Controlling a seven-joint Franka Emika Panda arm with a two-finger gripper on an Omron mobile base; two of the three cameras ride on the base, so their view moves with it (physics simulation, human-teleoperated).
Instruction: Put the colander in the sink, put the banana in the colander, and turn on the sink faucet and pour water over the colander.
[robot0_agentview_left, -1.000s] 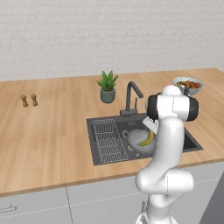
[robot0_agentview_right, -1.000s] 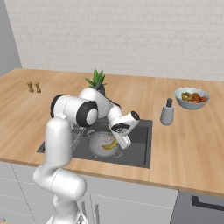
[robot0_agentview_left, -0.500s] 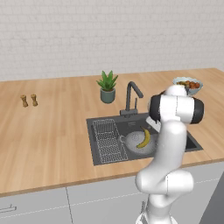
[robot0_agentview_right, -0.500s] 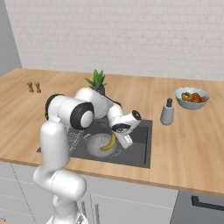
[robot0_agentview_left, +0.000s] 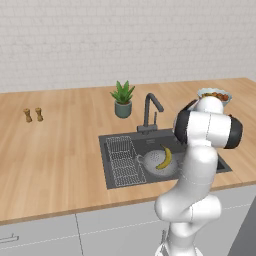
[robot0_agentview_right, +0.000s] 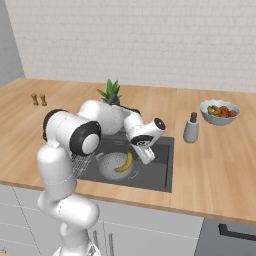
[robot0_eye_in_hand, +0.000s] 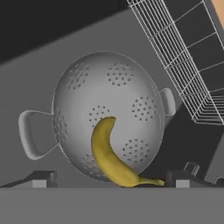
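The silver perforated colander (robot0_eye_in_hand: 109, 100) sits in the dark sink (robot0_eye_in_hand: 39, 65), with the wire rack (robot0_eye_in_hand: 188, 57) beside it. The yellow banana (robot0_eye_in_hand: 109, 157) lies loose inside the colander, one end on its rim. My gripper (robot0_eye_in_hand: 111, 179) hovers just above that end, open, with a fingertip (robot0_eye_in_hand: 41, 177) on each side and nothing held. From the right base view the gripper (robot0_agentview_right: 147, 155) hangs over the sink (robot0_agentview_right: 157, 170), beside the colander (robot0_agentview_right: 112, 167) and banana (robot0_agentview_right: 124, 162). In the left base view the banana (robot0_agentview_left: 165, 157) rests in the colander (robot0_agentview_left: 152, 165), in front of the dark gooseneck faucet (robot0_agentview_left: 150, 107).
A potted plant (robot0_agentview_left: 122, 100) stands behind the sink. A fruit bowl (robot0_agentview_right: 219, 111) and a grey dispenser bottle (robot0_agentview_right: 191, 129) are on the counter to the right. Two small shakers (robot0_agentview_left: 32, 115) stand far left. The wire rack (robot0_agentview_left: 122, 162) fills the sink's left third.
The jaws have spread wide and let go of the banana, which now lies in the colander. The hand has drawn back and up from it.
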